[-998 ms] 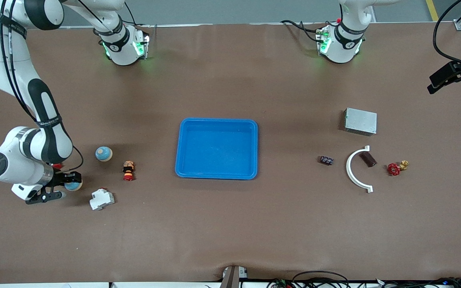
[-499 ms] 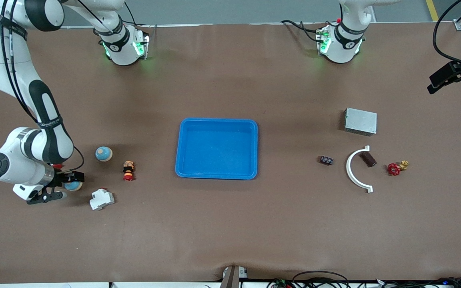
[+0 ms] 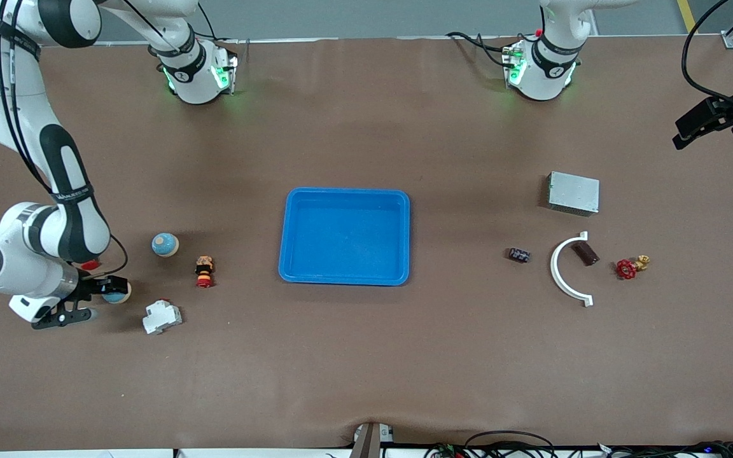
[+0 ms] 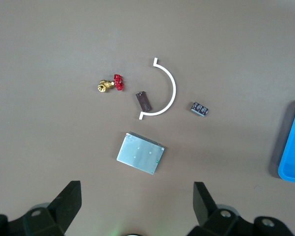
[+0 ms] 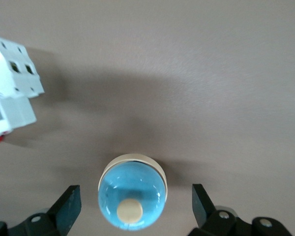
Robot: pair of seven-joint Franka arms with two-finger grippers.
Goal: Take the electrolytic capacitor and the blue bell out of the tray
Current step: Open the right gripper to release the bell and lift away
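The right gripper (image 3: pixel 83 300) sits low at the right arm's end of the table, its jaws spread wide, and the right wrist view shows a blue bell (image 5: pixel 132 191) with a cream button standing on the table between the fingers (image 5: pixel 68 205), neither pad touching it. Just beside it, toward the tray and a little nearer the front camera, lies a white breaker (image 3: pixel 161 317). A second blue bell (image 3: pixel 165 244) stands farther from the camera, with a small red and black figure (image 3: pixel 204 271) next to it.

In the middle of the table rests the blue tray (image 3: pixel 345 193), nothing in it.

Over at the left arm's end, the left gripper (image 3: pixel 710 122) hangs high with its jaws apart, waiting. Below it the left wrist view takes in the capacitor (image 4: pixel 199 108), dark and lying on its side, well apart from the tray. Beside it curves a white arc bracket (image 4: pixel 168 90), a brown block (image 4: pixel 143 101) inside its curve, a red-handled brass valve (image 4: pixel 111 84) next along, and a grey metal box (image 4: pixel 140 153) farther from the front camera.
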